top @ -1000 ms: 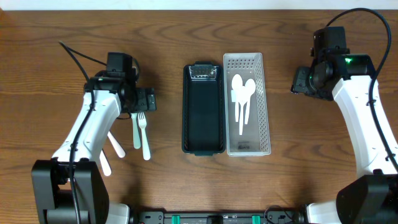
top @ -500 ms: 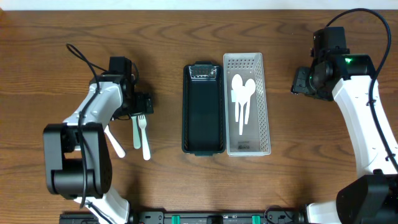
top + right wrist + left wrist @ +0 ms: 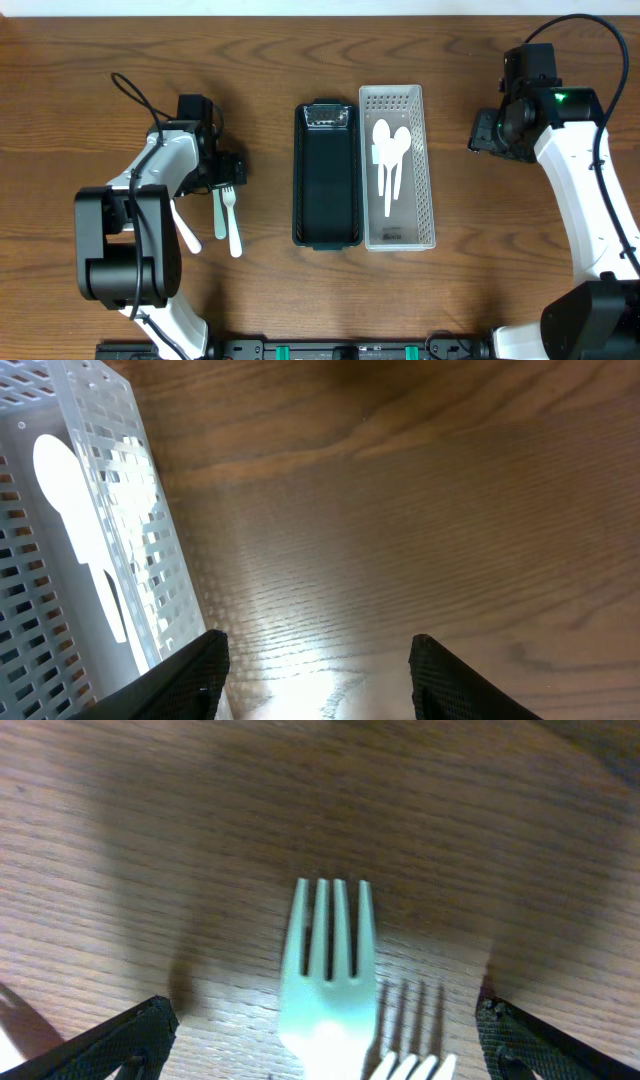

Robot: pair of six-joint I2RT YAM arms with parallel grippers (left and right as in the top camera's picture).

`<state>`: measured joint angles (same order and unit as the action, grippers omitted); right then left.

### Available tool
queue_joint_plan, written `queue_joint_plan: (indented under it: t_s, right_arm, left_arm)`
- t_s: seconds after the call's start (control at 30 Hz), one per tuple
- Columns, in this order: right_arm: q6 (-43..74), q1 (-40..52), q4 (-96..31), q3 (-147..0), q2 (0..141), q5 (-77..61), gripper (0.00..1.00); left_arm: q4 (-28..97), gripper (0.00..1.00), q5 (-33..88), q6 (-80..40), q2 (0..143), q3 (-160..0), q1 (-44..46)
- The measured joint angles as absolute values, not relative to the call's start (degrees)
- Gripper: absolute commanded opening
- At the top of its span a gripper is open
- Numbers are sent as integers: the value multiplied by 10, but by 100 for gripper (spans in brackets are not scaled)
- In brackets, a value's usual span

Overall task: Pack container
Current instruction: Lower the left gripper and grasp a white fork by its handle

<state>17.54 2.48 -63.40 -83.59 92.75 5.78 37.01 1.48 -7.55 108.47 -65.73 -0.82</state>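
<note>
Both the green fork [image 3: 328, 960] and white fork [image 3: 415, 1066] lie within the spread left gripper [image 3: 325, 1038], so centre on the green alone before pinching.

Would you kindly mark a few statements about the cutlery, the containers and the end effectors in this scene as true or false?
1. The white spoons lie in the black container. False: they lie in the white perforated basket beside it.
2. The left end effector is shut on a fork. False: it is open, and the fork lies on the table between its two sides.
3. The right end effector is open and holds nothing. True.
4. No fork lies in the black container. True.
</note>
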Motion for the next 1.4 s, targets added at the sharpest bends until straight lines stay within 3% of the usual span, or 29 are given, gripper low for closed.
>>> queue_joint_plan:
  t_s: [0.33,0.97,1.4]
  right_arm:
    - [175,25,-635,-836,927,58,61]
    - [175,25,-638,-836,927,58,61]
    - [175,25,-639,-836,927,58,61]
  left_arm:
    - [369,98,18,-77,1088,-660,-15]
    - [365,49,26,-90,1091,-663,-15]
    - [367,40,26,-88,1091,-663,-15]
